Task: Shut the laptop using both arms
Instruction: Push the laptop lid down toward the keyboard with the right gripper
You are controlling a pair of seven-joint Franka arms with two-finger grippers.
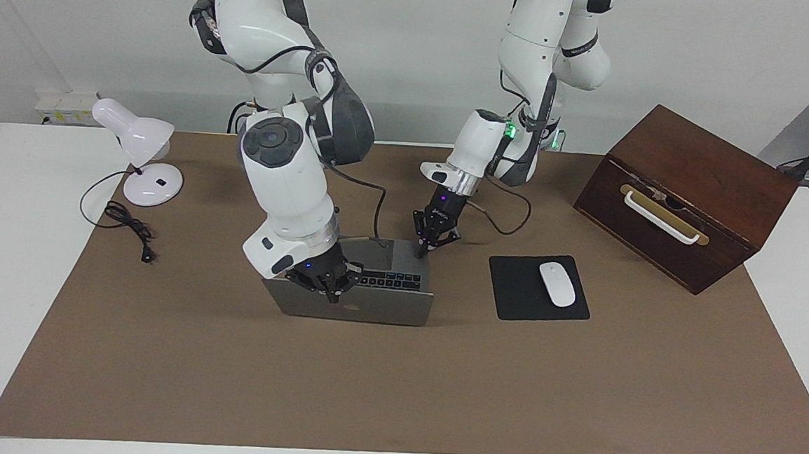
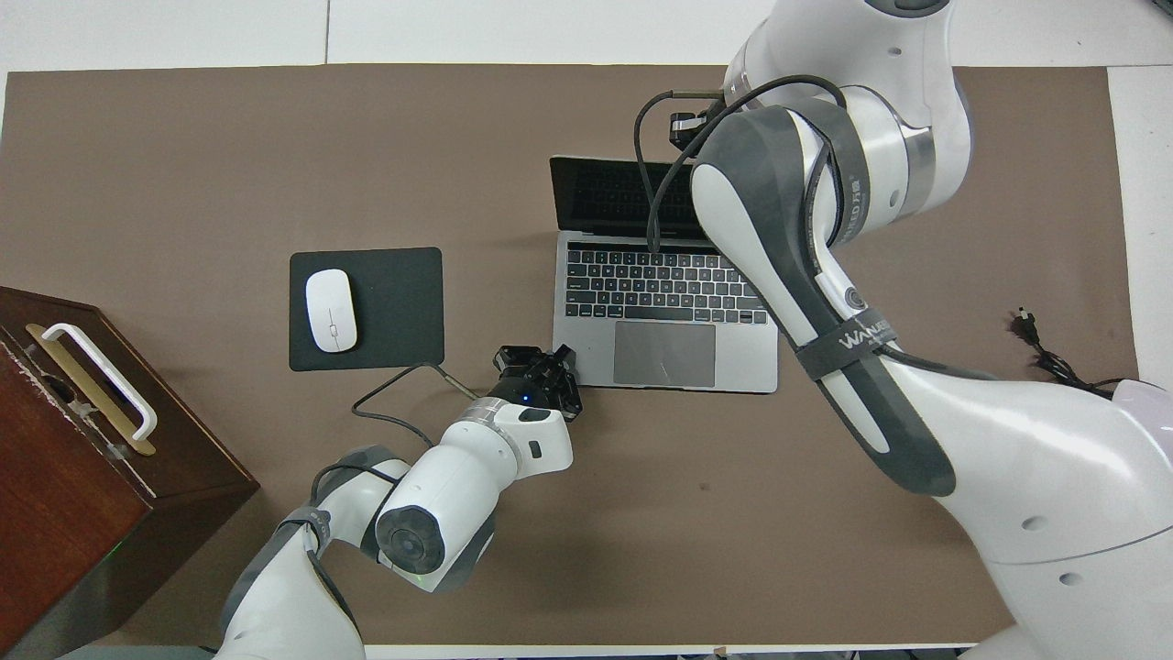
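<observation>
The silver-grey laptop (image 1: 371,308) stands open in the middle of the brown mat, its lid raised and the lid's back turned away from the robots. Its keyboard and trackpad show in the overhead view (image 2: 664,353). My right gripper (image 1: 331,286) is at the lid's top edge, toward the right arm's end of it. In the overhead view my own arm hides most of it. My left gripper (image 1: 423,250) is low at the base's corner nearest the robots, on the left arm's side. It also shows in the overhead view (image 2: 541,365).
A black mouse pad (image 1: 512,297) with a white mouse (image 1: 557,284) lies beside the laptop toward the left arm's end. A brown wooden box (image 1: 694,195) with a white handle stands past it. A white desk lamp (image 1: 139,140) and its cable (image 1: 127,227) are at the right arm's end.
</observation>
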